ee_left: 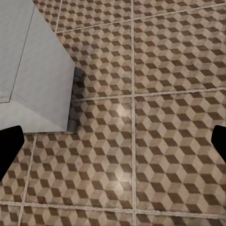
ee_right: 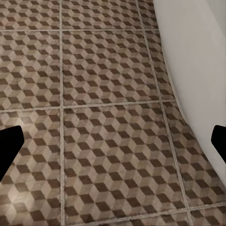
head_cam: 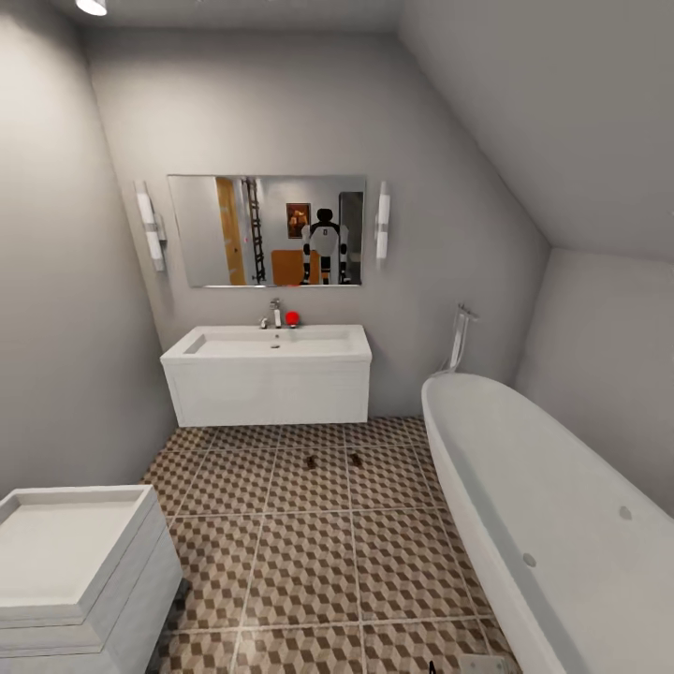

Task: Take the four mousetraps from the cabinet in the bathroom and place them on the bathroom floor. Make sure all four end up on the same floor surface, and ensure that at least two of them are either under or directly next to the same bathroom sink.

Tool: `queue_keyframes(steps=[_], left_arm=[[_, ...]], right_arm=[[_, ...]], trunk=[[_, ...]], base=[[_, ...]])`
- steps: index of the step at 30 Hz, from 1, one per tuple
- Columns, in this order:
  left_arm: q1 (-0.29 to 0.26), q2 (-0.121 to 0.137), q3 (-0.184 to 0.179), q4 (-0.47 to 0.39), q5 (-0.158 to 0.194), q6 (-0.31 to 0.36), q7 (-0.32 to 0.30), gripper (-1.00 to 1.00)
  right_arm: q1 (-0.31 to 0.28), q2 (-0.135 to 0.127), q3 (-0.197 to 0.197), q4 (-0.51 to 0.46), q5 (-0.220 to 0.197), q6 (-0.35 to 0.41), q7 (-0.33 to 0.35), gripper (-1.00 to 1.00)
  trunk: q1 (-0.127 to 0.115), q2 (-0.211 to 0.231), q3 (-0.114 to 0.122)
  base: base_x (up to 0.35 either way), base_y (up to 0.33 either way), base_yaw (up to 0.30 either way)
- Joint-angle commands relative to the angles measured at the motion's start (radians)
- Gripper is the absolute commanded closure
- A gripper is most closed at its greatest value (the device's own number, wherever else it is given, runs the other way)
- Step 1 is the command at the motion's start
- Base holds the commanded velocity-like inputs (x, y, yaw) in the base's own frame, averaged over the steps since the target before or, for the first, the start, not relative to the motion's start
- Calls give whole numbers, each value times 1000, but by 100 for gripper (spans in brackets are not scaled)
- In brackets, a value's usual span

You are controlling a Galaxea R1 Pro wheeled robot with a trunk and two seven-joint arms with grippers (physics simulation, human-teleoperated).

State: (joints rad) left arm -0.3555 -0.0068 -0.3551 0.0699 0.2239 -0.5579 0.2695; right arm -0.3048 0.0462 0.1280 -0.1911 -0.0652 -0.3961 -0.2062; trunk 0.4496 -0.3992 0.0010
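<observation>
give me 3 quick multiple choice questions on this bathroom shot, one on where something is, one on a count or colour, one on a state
1. Where do the mousetraps lie?
A. in the bathtub
B. on the floor in front of the sink
C. on the mirror

2. How many mousetraps show on the floor?
A. two
B. four
C. six

3. How does the left pincer stand?
A. shut on a trap
B. open, holding nothing
C. shut on the tap

Answers:
1. B: the mousetraps lie on the tiled bathroom floor just before the bathroom sink.
2. A: two small dark slabs show there, side by side.
3. B: in the left wrist view the left pincer has its fingers far apart over bare tiles.
</observation>
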Motion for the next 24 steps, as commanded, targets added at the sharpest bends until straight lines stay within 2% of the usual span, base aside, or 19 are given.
queue_keyframes(steps=[1, 10, 24], left_arm=[[-1, -1, -8, 4, 6, -5, 2, -100], [-1, -1, -8, 4, 6, -5, 2, -100], [-1, -1, -8, 4, 6, -4, 2, -100]], right_arm=[[0, 0, 9, 1, -7, -3, -5, -100], [0, 0, 9, 2, -7, -3, -5, -100], [0, 0, 9, 2, -7, -3, -5, -100]], trunk=[[0, -1, 0], [0, -1, 0], [0, -1, 0]], base=[[-5, 0, 0], [-1, 0, 45], [0, 0, 255]])
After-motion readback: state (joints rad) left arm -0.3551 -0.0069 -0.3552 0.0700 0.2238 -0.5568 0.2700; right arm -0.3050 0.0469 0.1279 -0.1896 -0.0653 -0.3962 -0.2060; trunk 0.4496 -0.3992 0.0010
